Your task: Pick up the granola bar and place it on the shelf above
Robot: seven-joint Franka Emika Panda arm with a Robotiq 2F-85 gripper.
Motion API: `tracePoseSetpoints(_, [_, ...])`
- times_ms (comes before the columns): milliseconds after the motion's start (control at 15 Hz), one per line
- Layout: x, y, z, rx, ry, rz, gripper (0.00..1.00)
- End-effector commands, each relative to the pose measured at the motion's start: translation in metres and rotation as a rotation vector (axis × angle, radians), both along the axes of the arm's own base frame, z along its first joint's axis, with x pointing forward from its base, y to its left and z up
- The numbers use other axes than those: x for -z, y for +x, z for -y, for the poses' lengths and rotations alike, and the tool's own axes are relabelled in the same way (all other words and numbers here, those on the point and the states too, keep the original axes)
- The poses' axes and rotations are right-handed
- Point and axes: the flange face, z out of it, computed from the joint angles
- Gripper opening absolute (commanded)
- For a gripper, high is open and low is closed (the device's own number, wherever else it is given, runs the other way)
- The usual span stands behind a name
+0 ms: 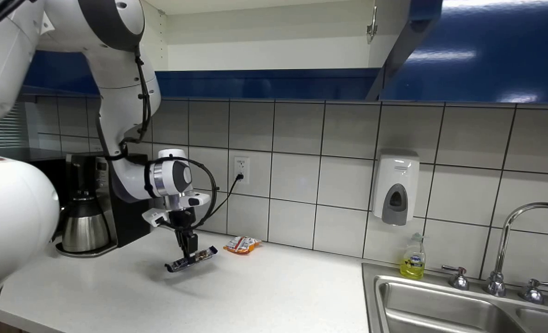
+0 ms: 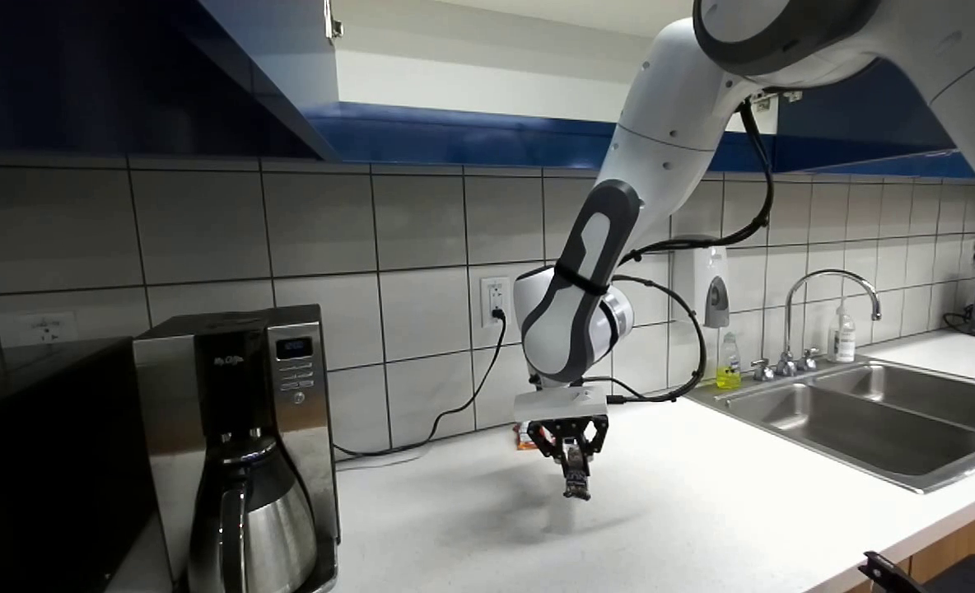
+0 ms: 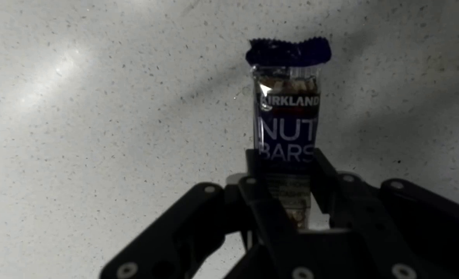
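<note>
The granola bar is a slim dark wrapped bar (image 3: 287,128) with "NUT BARS" lettering. It also shows in both exterior views (image 1: 179,265) (image 2: 576,482). My gripper (image 3: 285,159) is shut on it near its middle, one finger along each long side; the gripper also shows in both exterior views (image 1: 189,253) (image 2: 571,461). The bar is tilted and a little above the white countertop, with shadow beneath. The open white-lined cupboard (image 1: 264,53) is above, also seen in an exterior view (image 2: 479,78). The shelf's top surface is hidden behind the cupboard's blue front edge (image 1: 264,83).
An orange-red packet (image 1: 242,245) lies by the tiled wall. A coffee maker (image 2: 302,412) stands at one end of the counter. A sink (image 1: 440,300), soap bottle (image 1: 413,259) and wall dispenser (image 1: 396,187) are at the other. A raised blue cupboard door (image 1: 482,55) juts out.
</note>
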Motion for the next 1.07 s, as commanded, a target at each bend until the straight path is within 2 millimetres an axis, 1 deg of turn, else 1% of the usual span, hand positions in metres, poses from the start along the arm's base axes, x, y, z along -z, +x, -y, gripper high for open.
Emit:
tracePoseSetpoints(0, [-0.018, -0.017, -0.005, -0.163, 0.01, -0.027, 0.09])
tracePoseSetpoints(267, [-0.03, -0.034, -0.014, -0.368, 0.037, -0.061, 0.09])
tracePoseSetpoints(400, [-0.036, -0.042, -0.017, -0.444, 0.049, -0.078, 0.09])
tracePoseSetpoints(733, [-0.055, -0.064, -0.02, -0.54, 0.056, -0.103, 0.09])
tracePoseSetpoints(1000, [-0.074, -0.089, -0.025, -0.573, 0.054, -0.112, 0.09])
